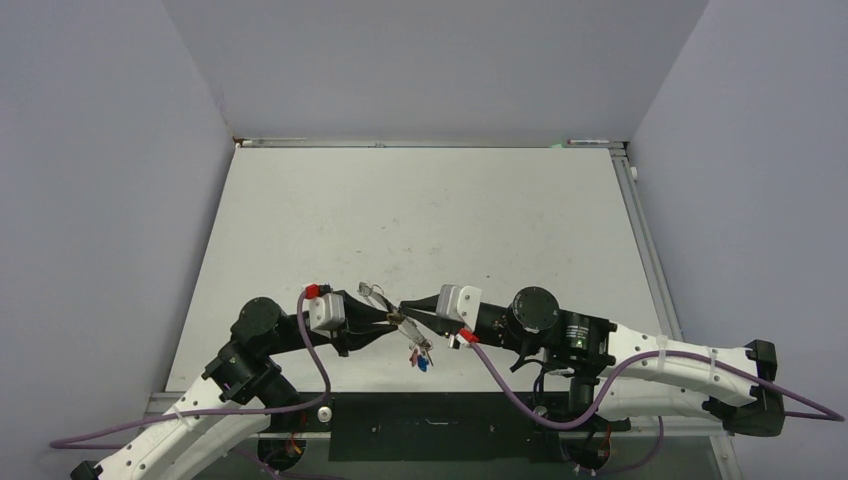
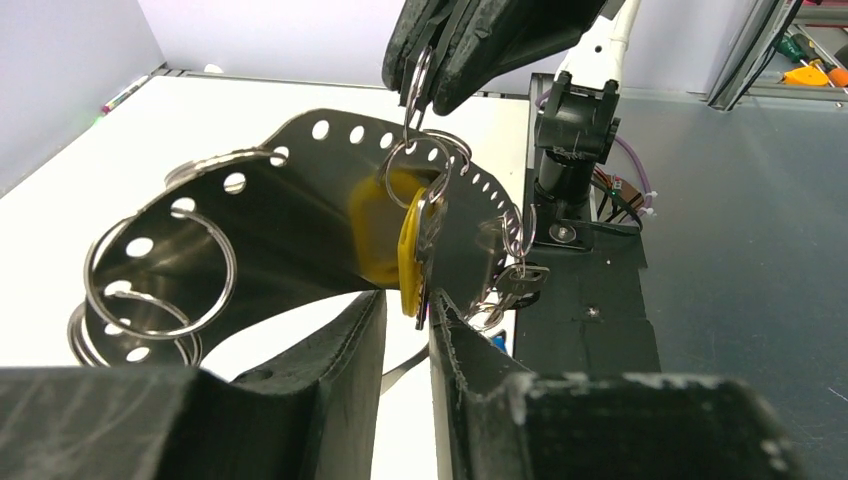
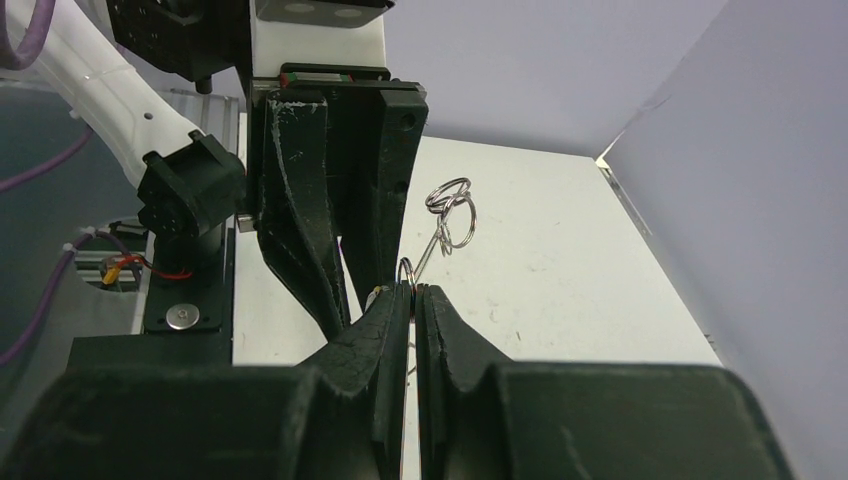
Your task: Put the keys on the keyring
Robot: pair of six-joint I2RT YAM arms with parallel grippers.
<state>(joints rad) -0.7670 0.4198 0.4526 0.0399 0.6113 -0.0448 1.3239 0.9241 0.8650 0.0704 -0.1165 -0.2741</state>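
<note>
Keys (image 1: 421,356) with red and blue tags show just toward the arms' bases from the spot where two robot arms meet tip to tip, close to the near edge of a white table (image 1: 420,220). From overhead it cannot be told whether these keys hang or lie on the table.

The right gripper (image 3: 411,292) is pinched tight on the keyring (image 3: 404,268), a thin silver wire that shows just above its fingertips. Behind it a metal strip, seen edge-on, runs up and away to a knot of small rings (image 3: 450,207).

In the left wrist view the same pinch comes in from the top. The wire drops from it in front of the curved dark metal strip (image 2: 250,220) punched with rows of holes. A key with a yellow tag (image 2: 385,235) hangs edge-on from the wire. Its lower end dips between the fingers of the left gripper (image 2: 408,305), which stand a narrow gap apart. Whether they press the tag cannot be told. A second silver key (image 2: 520,282) hangs just to the right of the yellow one, beside the end of the strip.
</note>
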